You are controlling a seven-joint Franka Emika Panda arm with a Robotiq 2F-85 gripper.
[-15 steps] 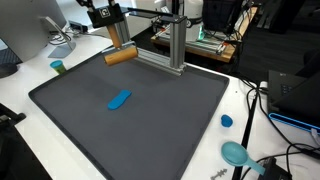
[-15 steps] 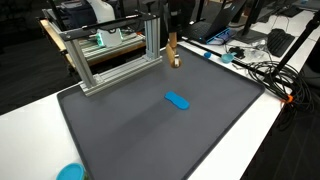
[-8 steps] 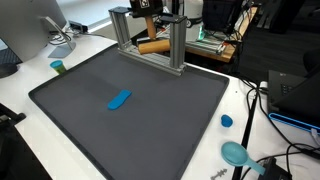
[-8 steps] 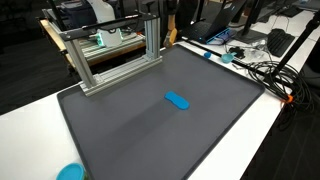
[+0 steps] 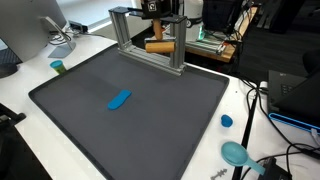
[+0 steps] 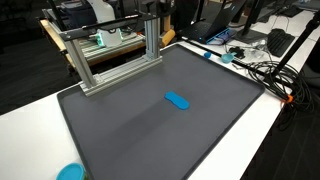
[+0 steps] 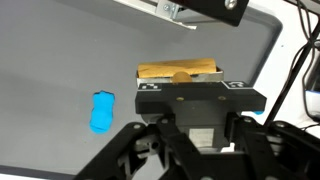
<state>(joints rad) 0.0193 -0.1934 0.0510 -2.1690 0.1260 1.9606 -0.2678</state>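
Two-fingered hold on a tan wooden cylinder point(image 5: 160, 46): clamps it crosswise, fingers of the gripper point(image 7: 192, 84) closed in on its upright handle. Holds it up in the air, clear of the dark mat point(image 5: 170, 125), close by the aluminium frame point(image 5: 128, 30) at the mat's far edge (seen between the frame's posts in an exterior view). Shows in the wrist view as a short pale bar just above the black finger housing, grey mat beneath. Small blue piece point(image 5: 119, 99) lying flat near the middle of the mat, well apart from the cylinder. Off the mat, on the white table point(image 5: 22, 92): a teal cup point(image 5: 58, 66), a blue cap point(image 5: 227, 121) and a teal scoop point(image 5: 236, 153).
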